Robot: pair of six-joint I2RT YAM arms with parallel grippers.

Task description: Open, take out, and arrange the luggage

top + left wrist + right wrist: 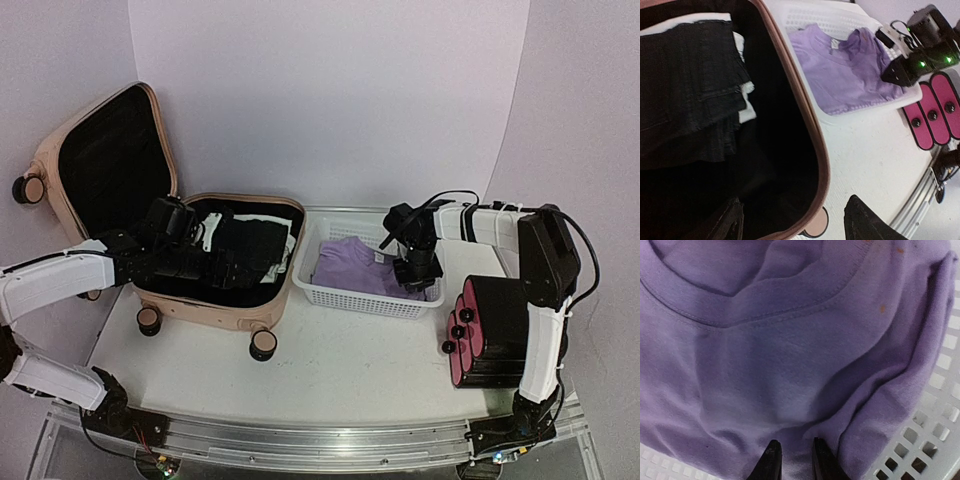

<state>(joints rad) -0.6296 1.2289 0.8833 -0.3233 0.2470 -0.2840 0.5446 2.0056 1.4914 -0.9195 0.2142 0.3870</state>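
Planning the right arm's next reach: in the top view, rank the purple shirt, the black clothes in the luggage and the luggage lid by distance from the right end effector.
1. purple shirt, in the basket, under the right end effector.
2. black clothes, leftward, inside the luggage.
3. luggage lid, far left, raised.

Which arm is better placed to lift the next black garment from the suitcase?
Left: the left claw hangs open over the black clothes inside the luggage; the right claw is down on the purple shirt in the basket.
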